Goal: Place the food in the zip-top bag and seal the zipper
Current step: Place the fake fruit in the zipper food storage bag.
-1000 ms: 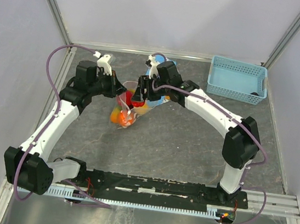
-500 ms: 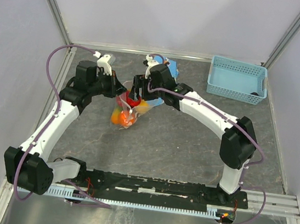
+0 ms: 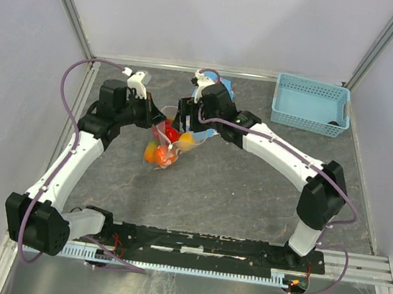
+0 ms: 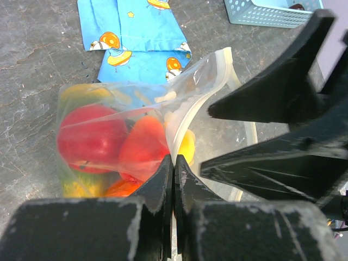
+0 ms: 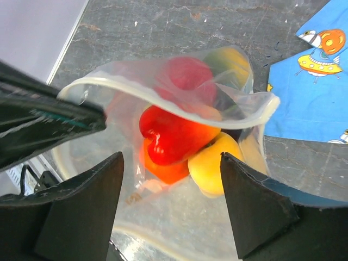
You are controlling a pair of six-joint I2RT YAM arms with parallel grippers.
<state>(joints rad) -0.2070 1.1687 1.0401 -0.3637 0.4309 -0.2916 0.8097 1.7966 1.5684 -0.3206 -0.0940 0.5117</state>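
Note:
The zip-top bag hangs open, with red, yellow and orange food inside it. My left gripper is shut on the bag's mouth edge at the whitish zipper and holds it up; it also shows in the top view. My right gripper is open and empty, its jaws spread right over the open mouth, with the zipper curving beyond them. In the top view the right gripper sits close beside the left one.
A flat blue wrapper with orange prints lies on the table just behind the bag, also in the right wrist view. A light-blue mesh basket with a dark item inside stands at the back right. Grey walls enclose the table.
My right gripper has shifted slightly left and back over the bag's mouth. A red fruit now sits at the top of the bag. The left arm has held still.

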